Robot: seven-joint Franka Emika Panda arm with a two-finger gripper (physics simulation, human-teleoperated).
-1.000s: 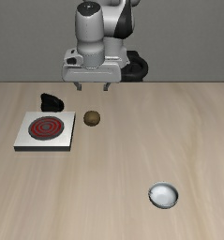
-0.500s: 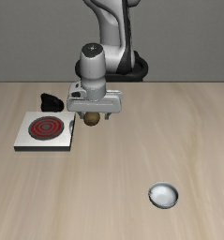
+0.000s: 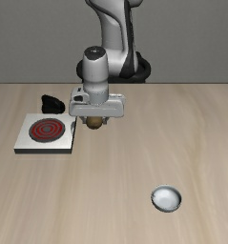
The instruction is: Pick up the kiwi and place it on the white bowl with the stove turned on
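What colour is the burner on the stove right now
The burner shows red concentric rings on a dark disc; best seen in the exterior view.

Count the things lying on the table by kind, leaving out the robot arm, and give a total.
kiwi: 1
white bowl: 1
stove, its coil glowing red: 1
black object behind the stove, kind unclear: 1
Total: 4

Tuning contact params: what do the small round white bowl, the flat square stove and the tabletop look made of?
Small round white bowl: glossy ceramic or maybe metal, going by its bright sheen. Flat square stove: matte white base, red-and-dark spiral coil on top, probably metal. Tabletop: matte pale wood, streaked grain.
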